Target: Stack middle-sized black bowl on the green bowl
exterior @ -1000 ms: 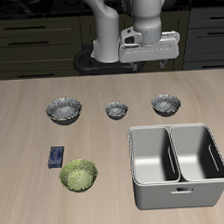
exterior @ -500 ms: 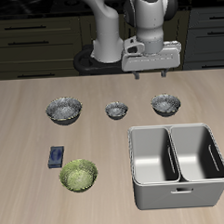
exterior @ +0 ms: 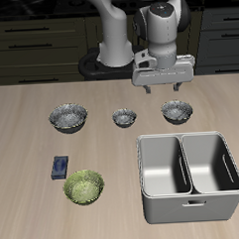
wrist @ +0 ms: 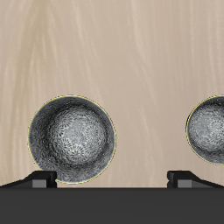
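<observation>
Hovering: my claw [exterior: 165,89], jaws apart, empty, above the black bowl [exterior: 176,111].
Left: grasp, carry, stack on green bowl [exterior: 83,187].

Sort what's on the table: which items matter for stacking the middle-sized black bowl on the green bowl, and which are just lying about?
Job items:
- middle-sized black bowl, under the gripper
- green bowl, near the table's front edge

Lying about:
- wider dark bowl
- tiny dark bowl
- small blue box, beside the green bowl
- grey two-compartment bin
</observation>
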